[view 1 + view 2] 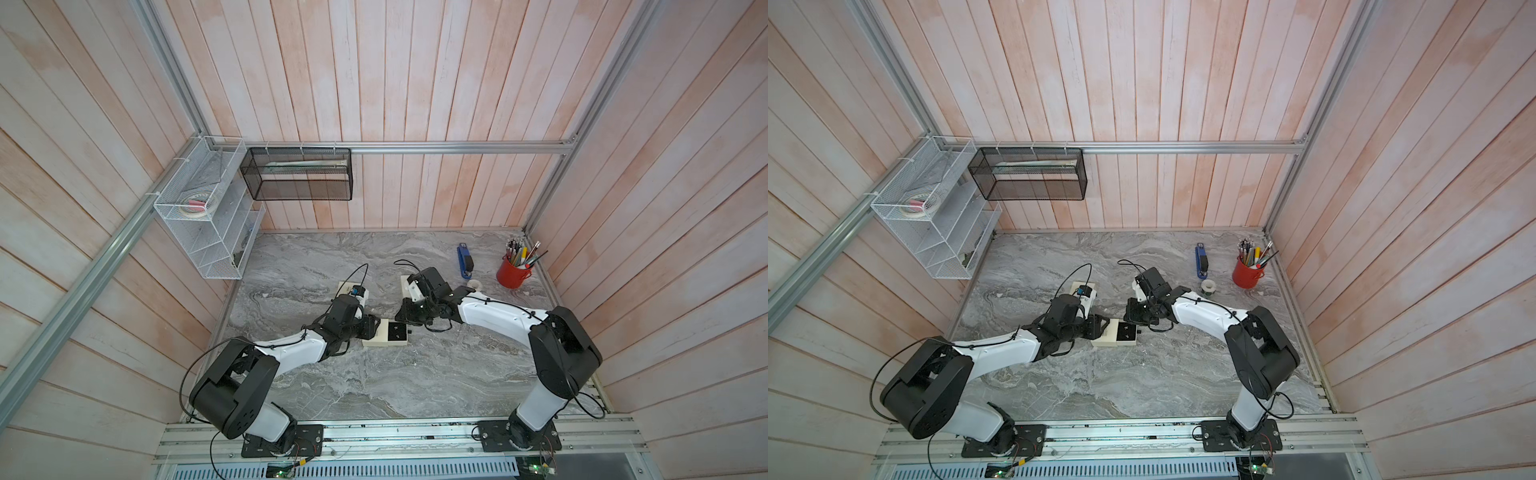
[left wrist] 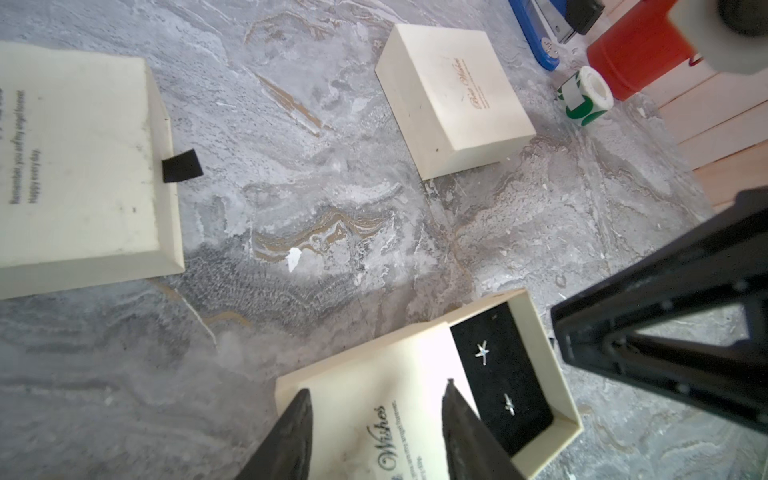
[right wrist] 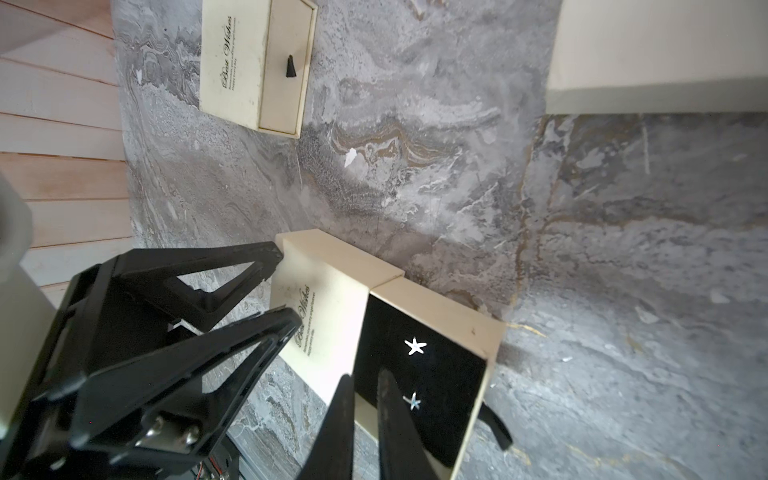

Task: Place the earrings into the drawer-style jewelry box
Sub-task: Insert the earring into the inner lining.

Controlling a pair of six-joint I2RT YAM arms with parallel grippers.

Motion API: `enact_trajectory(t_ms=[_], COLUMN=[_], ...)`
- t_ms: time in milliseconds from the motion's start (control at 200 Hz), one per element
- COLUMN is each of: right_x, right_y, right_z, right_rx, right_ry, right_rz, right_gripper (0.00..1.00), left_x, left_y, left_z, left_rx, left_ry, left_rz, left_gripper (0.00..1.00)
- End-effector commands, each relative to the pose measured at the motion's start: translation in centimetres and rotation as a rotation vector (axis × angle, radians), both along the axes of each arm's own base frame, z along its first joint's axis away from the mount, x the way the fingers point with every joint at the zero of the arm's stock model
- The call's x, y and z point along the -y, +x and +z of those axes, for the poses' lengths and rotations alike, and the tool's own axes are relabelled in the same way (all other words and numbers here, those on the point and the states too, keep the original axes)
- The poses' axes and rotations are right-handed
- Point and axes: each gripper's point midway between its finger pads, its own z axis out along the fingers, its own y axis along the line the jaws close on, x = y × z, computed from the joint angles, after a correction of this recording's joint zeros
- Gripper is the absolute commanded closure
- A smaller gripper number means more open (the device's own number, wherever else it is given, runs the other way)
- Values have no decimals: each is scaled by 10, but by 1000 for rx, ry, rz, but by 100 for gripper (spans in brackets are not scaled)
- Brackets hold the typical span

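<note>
The drawer-style jewelry box (image 1: 375, 336) is cream and lies mid-table with its drawer (image 3: 492, 345) pulled out. Two silver star earrings (image 3: 414, 345) (image 2: 482, 352) lie on the drawer's black pad, the second (image 3: 412, 401) beside my right fingertip. My left gripper (image 2: 377, 386) is open, its fingertips over the box's cream sleeve (image 2: 399, 374) at the closed end; whether they press on it I cannot tell. My right gripper (image 3: 365, 374) hangs over the drawer's near side, open only a slit, with nothing between its fingers.
Two more cream boxes lie behind: one closed (image 2: 453, 99), one with a black pull tab (image 2: 79, 166). A tape roll (image 1: 473, 284), a blue stapler (image 1: 465, 261) and a red pen cup (image 1: 512, 272) stand at the back right.
</note>
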Motion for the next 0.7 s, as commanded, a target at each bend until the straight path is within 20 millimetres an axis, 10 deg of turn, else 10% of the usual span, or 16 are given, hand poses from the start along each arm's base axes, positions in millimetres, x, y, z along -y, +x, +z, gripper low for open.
enact_trajectory(t_ms=[0, 695], right_x=[1, -2], right_y=[-5, -25], right_z=[1, -42], right_rx=[-17, -140], right_ry=[17, -65], right_rz=[-2, 58], right_gripper=[86, 94], left_x=[-13, -10], left_y=[-17, -15], left_z=[-17, 9], left_rx=[-58, 5], left_ry=[52, -35], left_rz=[-15, -72], left_gripper=[48, 48])
